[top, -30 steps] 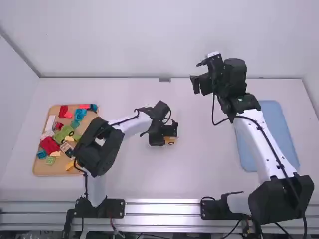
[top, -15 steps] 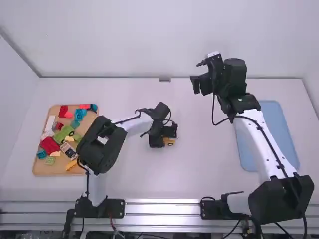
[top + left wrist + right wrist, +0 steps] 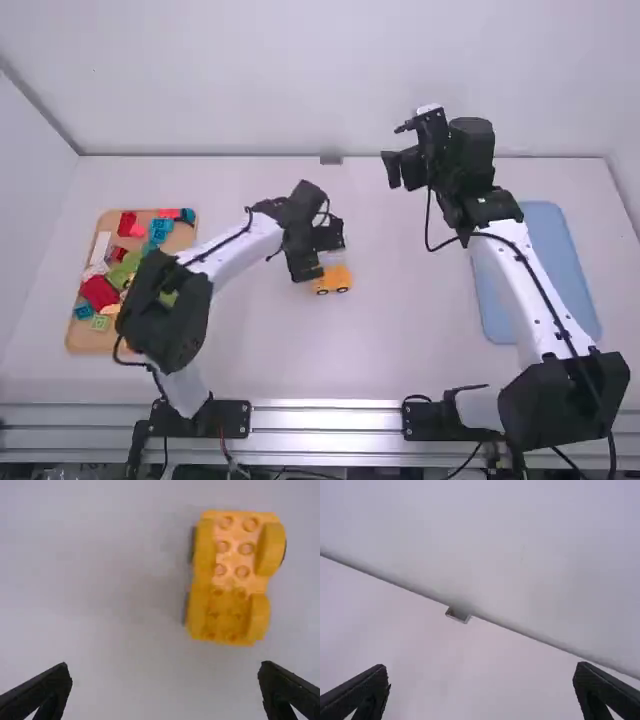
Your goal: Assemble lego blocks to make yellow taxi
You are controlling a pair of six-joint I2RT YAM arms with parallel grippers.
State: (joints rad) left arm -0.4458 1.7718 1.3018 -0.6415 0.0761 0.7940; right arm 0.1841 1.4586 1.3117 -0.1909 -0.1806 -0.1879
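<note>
1. Near the middle of the high view, the left claw (image 3: 305,264) hangs just beside the yellow taxi base (image 3: 332,281). Its fingers stand wide apart.
2. Upper right of the left wrist view, running up and down, the base shows round studs in two rows between raised yellow sides. Bits of dark wheel edge stick out along both sides.
3. Upper right of the high view, the right claw (image 3: 402,171) is open too, held well apart from the base. The right wrist view looks past its spread fingers at the tabletop's back edge, the white wall (image 3: 520,545) and a small bracket (image 3: 458,615).
4. Left side of the high view, a wooden tray (image 3: 82,341) holds a jumble: red block (image 3: 98,292), white block (image 3: 100,247), blue block (image 3: 160,228), a green wheeled piece (image 3: 119,273) and others. The left arm (image 3: 165,310) hides its lower right part.
5. Right side, a blue tray (image 3: 577,290) lies on the tabletop (image 3: 415,330), partly behind the right arm (image 3: 515,275).
</note>
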